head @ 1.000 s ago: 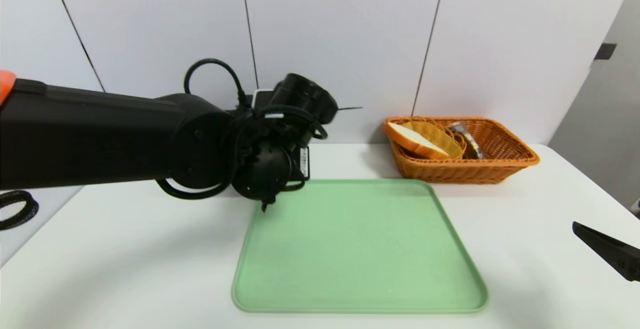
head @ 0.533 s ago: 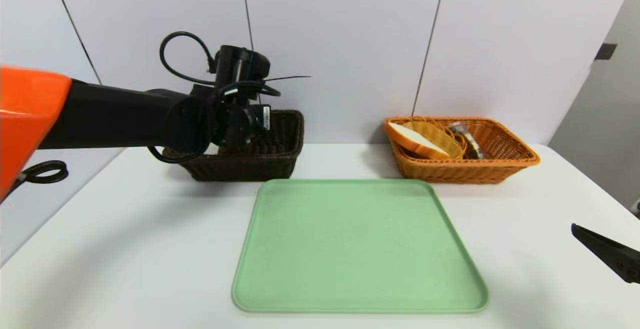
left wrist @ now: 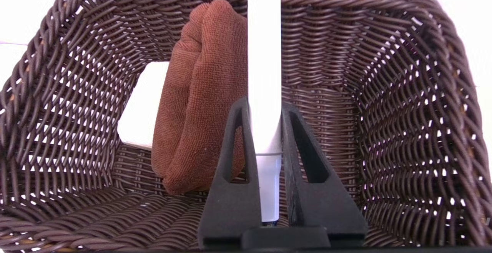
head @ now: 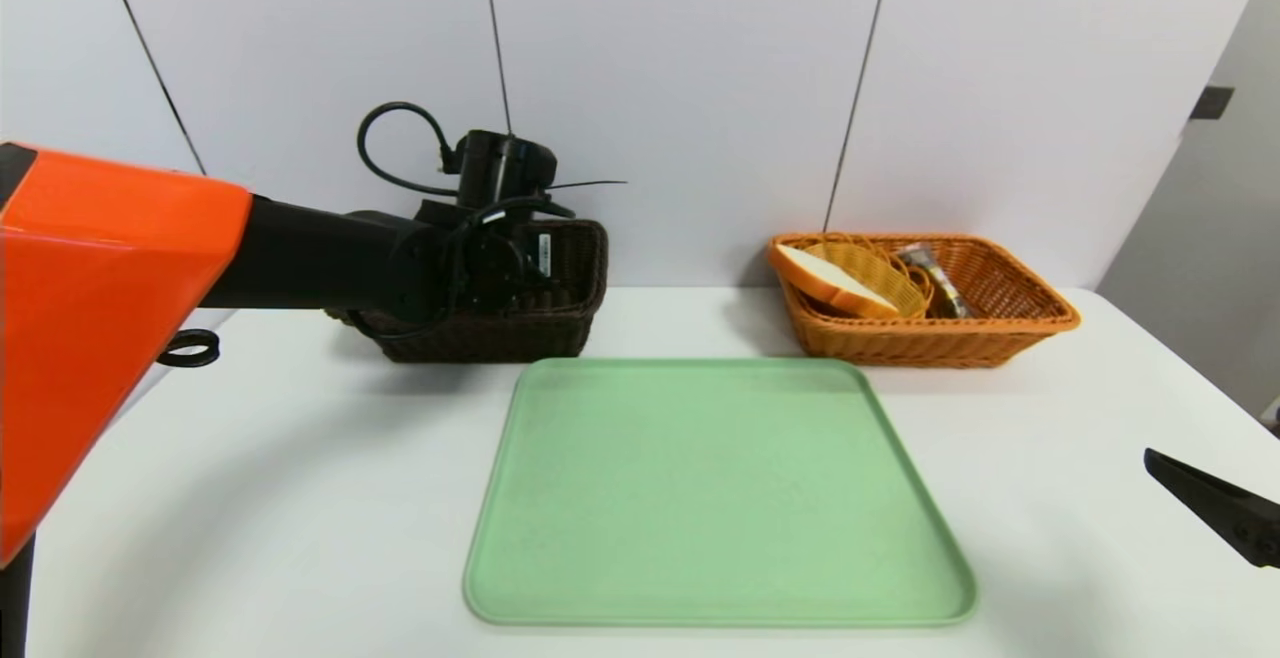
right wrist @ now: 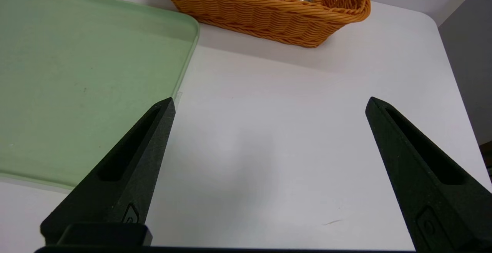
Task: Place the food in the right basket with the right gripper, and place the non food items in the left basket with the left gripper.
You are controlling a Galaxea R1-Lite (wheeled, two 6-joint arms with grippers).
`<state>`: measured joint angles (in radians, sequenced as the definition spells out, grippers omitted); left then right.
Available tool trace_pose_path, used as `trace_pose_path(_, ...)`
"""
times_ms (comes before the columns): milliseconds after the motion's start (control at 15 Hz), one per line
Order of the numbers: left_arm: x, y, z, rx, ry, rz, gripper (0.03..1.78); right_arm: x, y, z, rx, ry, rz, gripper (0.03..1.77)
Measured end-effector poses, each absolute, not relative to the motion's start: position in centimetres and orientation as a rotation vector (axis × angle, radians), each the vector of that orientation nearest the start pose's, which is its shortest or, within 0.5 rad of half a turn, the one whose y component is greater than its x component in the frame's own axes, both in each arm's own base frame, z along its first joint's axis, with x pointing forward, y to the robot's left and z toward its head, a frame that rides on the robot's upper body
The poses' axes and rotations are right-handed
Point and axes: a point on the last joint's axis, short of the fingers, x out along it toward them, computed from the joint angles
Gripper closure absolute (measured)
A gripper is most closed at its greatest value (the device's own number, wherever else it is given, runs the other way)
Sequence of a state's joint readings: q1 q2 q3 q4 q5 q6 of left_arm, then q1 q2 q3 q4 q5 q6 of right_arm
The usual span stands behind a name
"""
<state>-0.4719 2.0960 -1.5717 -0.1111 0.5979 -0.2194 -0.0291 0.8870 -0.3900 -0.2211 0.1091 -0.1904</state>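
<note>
**Left end effector holds the pen over the dark basket**

The left end effector (left wrist: 264,109) reaches into the mouth of the rectangular dark brown woven wicker basket (left wrist: 403,103), its two black fingers (left wrist: 234,160) clamped on a slim white marker pen (left wrist: 263,53) that runs lengthwise between them and sticks out past their tips toward the basket's far wall. Inside the basket a rolled dark brown cloth (left wrist: 200,99) lies just beside the pen, and a white rectangular soap-like block (left wrist: 144,107) sits on the cloth's other side, against the woven wall. In the head view the black left arm with its orange shell covers most of this basket (head: 570,288), which stands at the back left of the white tabletop (head: 300,498).

The rectangular orange woven wicker basket with a flared rim (head: 1000,323) stands at the back right. It holds a large white bread slice with an orange-brown crust (head: 830,278) lying in a small scalloped yellow wicker dish (head: 885,278), and a small dark clear-wrapped snack (head: 930,278) beside the dish.

Between the two baskets and nearer the robot lies a flat pale green rectangular plastic tray (head: 720,498) – nothing rests on it.

The right end effector (right wrist: 269,107) hangs above the tabletop near the right edge – its fingers spread wide, holding nothing
</note>
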Motion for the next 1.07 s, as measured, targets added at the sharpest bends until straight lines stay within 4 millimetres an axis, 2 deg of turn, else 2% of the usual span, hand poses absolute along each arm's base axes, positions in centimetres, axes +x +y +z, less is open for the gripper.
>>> trace_pose_path(67, 38.9, -18.4, 19.6, -0.001, 0.346, 0.162, 1.58, 9.9, 0.0, 18.8, -0.170, 0.268, 0.106, 0.09)
trace_pose_path(333, 39.2, -18.5, 19.4, -0.020, 0.330, 0.167, 1.03, 9.9, 0.0, 18.8, -0.170, 0.269, 0.106, 0.09)
trace_pose_path(533, 39.6, -18.8, 20.3, -0.066, 0.237, 0.153, 0.74, 9.9, 0.0, 18.7, -0.170, 0.270, 0.106, 0.09)
trace_pose_path(733, 39.4, -18.6, 21.4, -0.081, 0.202, 0.150, 0.53, 9.9, 0.0, 18.8, -0.170, 0.267, 0.106, 0.09)
trace_pose_path(867, 38.7, -18.0, 22.9, -0.104, 0.167, 0.150, 0.43, 10.0, 0.0, 19.1, -0.171, 0.253, 0.104, 0.09)
trace_pose_path(1067, 37.1, -15.1, 24.8, -0.116, 0.146, 0.195, 0.33, 10.3, -0.1, 20.4, -0.174, 0.215, 0.100, 0.09)
